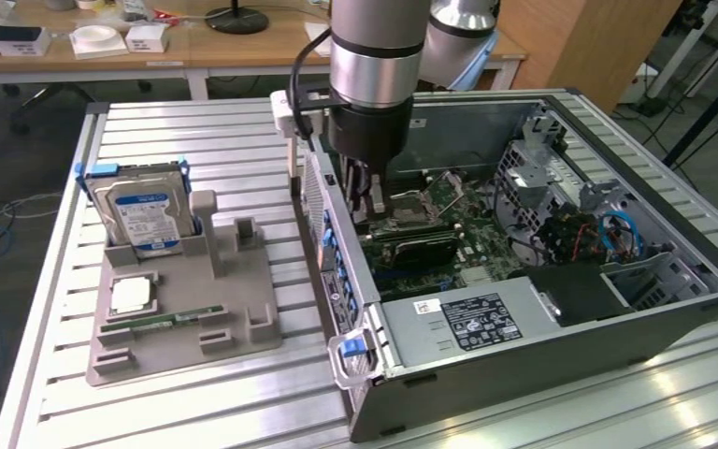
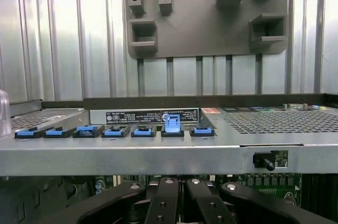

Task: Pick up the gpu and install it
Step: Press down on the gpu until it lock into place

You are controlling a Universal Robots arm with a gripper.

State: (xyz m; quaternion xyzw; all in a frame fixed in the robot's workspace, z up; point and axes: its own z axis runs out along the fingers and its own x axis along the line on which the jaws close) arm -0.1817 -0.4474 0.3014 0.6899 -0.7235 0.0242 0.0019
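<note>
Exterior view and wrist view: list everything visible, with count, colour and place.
PC case: one, dark grey, open, exterior view's right.
Motherboard: one, green, inside the case.
Power supply: one, grey, labelled, at the case's near end.
Slot latches: a row, blue, along the case's edge.
Holder: one, grey, exterior view's left.
Hard drive: one, silver with blue-white label, upright in the holder.
CPU: one, silver, flat on the holder.
Memory stick: one, green, on the holder.
Table: one, slatted metal.
Gripper: one, black, shut, lowered into the case.
</note>
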